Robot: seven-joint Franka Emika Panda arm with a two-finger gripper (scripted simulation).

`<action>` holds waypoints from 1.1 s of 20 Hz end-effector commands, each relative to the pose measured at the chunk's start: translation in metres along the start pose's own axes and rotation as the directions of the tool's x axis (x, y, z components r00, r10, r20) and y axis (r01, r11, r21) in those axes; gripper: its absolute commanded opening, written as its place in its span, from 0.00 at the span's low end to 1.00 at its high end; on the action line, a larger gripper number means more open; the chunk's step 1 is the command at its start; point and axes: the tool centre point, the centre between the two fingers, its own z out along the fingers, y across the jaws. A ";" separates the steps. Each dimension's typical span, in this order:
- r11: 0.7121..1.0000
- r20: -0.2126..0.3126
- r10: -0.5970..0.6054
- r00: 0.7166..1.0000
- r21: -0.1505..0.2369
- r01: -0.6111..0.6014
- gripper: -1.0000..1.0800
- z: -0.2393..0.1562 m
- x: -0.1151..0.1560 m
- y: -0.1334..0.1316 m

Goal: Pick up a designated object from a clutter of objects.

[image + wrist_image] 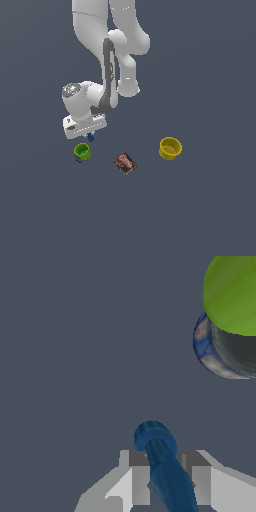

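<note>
Clamped between the two grey fingers [200, 483] of the white pincer [90, 134]: a tiny dark-blue elongated piece [162, 466], its rounded end poking out past the fingertips. Held above the flat dark grey surface [210, 210], just beside a small green cup [82, 151]. Under the green cup, in the wrist view, part of a round blue-and-white patterned object [210, 353]. Further toward the exterior view's right, a dark brown-red packet [125, 163], then a larger yellow cup [170, 148], well apart.

We see a plain slate-grey floor [210, 215] running flat and bare to every edge. Up close, we catch a round thing [210, 358], mottled blue-and-white rim, dark grey inside, partly hidden.
</note>
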 end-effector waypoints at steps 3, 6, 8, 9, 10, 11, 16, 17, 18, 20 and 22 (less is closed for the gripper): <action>1.000 0.000 0.000 1.000 0.000 0.000 0.00 -0.002 0.001 -0.001; 1.000 0.000 0.000 1.000 0.000 0.000 0.00 -0.007 0.003 -0.005; 1.000 0.000 0.000 1.000 0.000 0.000 0.00 -0.013 0.005 -0.008; 1.000 0.000 0.000 1.000 0.000 0.000 0.00 -0.017 0.007 -0.010; 1.000 0.000 0.000 1.000 0.000 0.000 0.00 -0.020 0.008 -0.012; 1.000 0.000 0.000 1.000 0.000 0.000 0.00 -0.025 0.010 -0.015; 1.000 0.001 -0.001 1.000 -0.001 0.001 0.00 -0.053 0.021 -0.032; 1.000 0.001 -0.001 1.000 -0.001 0.001 0.00 -0.060 0.024 -0.036; 1.000 0.002 -0.001 1.000 -0.001 0.001 0.00 -0.068 0.027 -0.041; 1.000 0.002 -0.001 1.000 -0.001 0.001 0.00 -0.083 0.034 -0.050; 1.000 0.002 -0.001 1.000 -0.001 0.001 0.00 -0.101 0.041 -0.060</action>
